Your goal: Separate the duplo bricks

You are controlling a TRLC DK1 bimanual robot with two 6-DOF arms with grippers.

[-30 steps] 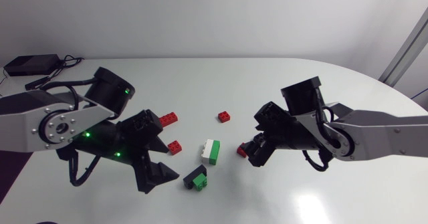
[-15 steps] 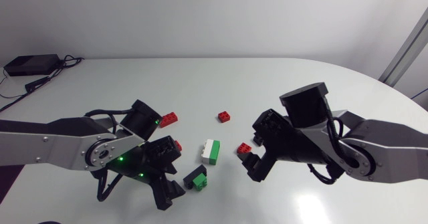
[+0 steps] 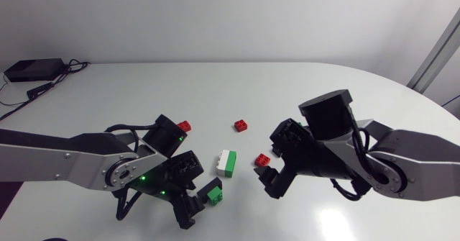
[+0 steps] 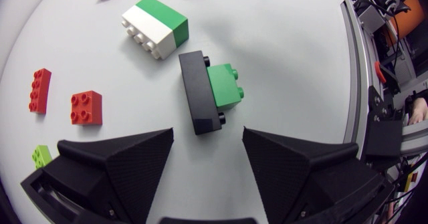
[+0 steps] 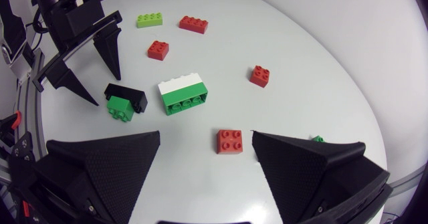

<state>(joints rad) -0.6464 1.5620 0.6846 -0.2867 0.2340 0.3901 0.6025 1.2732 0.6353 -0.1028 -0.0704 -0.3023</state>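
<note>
Your black-and-green brick pair (image 4: 207, 93) lies on table (image 4: 301, 63) just ahead of your left gripper (image 4: 207, 136), fingers apart, not touching it; white-and-green pair (image 4: 155, 27) just beyond. Your right gripper (image 5: 205, 137) spread too, red brick (image 5: 229, 141) just ahead of it

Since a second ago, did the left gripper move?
Yes. The left gripper came down toward the black-green brick.
</note>
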